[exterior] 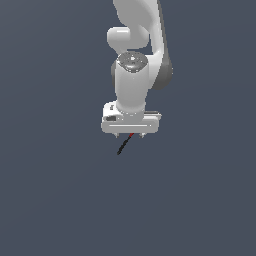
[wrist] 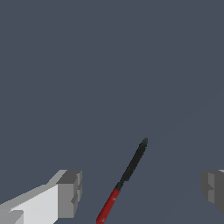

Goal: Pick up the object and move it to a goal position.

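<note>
Approach step judged in hand. Gripper (exterior: 130, 135) is poised over the stick (exterior: 123, 144), fingers (wrist: 70, 192) spread apart, nothing clamped. Black tip is seen pointing toward 7 o'clock in the exterior view. Descent, then closing, is called for next.

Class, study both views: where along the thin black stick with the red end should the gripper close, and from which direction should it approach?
Grip the stick near its middle, where black meets red, coming straight down from above. It appears to lie flat and is very thin, so the open gripper already straddling it should close across its narrow width, not along its length.
</note>
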Controlling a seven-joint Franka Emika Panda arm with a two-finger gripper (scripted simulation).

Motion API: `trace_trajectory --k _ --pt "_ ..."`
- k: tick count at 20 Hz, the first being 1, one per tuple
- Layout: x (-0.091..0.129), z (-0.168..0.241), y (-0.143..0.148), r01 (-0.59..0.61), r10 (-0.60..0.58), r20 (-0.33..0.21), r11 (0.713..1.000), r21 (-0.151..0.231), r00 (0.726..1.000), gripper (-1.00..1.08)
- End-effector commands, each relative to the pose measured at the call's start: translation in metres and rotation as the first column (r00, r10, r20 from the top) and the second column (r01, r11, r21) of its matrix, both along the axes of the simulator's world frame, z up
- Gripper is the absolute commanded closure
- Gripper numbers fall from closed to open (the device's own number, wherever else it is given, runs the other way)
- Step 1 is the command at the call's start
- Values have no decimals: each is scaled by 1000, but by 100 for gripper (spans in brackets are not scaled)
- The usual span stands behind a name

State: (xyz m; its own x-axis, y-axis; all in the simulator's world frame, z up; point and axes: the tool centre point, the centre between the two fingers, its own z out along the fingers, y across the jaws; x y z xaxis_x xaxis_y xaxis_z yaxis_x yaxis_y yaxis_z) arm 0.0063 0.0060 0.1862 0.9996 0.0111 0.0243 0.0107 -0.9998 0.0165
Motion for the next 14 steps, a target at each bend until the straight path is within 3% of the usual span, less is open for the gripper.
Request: trace_trajectory --k 1,14 --pt "0 0 0 0 0 0 1000 0 1000 -92" --pt "1 3 -29 51 -51 17 999 9 999 -92"
